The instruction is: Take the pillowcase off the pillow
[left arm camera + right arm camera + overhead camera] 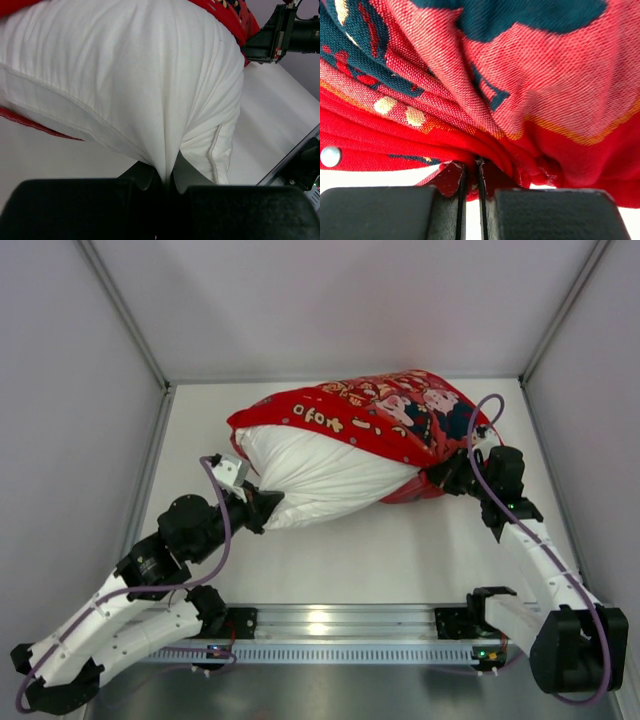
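My left fingers pinch a corner of the soft plump white pillow, my right fingers pinch bunched cloth of the limp red printed pillowcase

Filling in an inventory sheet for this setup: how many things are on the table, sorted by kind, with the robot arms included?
White pillow: 1
Red printed pillowcase: 1
Robot arms: 2 (left arm, right arm)
Total: 4
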Robot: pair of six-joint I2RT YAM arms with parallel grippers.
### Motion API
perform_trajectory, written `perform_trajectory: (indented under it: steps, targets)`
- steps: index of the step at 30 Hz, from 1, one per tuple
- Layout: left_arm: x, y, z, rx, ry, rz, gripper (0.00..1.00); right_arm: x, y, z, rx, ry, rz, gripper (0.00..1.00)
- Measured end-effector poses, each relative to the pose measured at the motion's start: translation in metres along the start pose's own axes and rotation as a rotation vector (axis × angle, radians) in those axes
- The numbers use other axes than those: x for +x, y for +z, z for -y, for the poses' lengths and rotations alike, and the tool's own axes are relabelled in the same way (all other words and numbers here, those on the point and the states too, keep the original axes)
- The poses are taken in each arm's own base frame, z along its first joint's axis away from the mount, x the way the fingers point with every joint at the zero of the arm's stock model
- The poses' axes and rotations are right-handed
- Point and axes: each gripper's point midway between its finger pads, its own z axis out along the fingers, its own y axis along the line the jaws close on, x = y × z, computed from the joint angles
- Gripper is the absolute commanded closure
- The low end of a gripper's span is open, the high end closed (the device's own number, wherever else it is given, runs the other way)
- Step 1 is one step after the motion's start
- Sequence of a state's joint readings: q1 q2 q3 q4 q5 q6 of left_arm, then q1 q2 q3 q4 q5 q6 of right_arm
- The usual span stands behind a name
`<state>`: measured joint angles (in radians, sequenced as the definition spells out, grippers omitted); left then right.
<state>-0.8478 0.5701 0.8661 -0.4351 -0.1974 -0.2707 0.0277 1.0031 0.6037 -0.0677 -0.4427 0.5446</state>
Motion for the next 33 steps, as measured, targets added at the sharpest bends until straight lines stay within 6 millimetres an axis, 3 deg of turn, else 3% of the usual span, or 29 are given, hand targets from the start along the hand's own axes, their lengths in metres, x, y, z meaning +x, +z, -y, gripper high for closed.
perform_trajectory:
  steps: [6,33]
  targets:
    - [-0.003,-0.012,-0.004,-0.008,0.008,0.021,1.00,0.002,0.000,-0.003,-0.018,0.008,-0.011,1.00]
    - [-0.008,-0.025,-0.025,-0.116,0.038,0.060,1.00,0.007,0.000,-0.006,-0.044,0.042,-0.043,1.00]
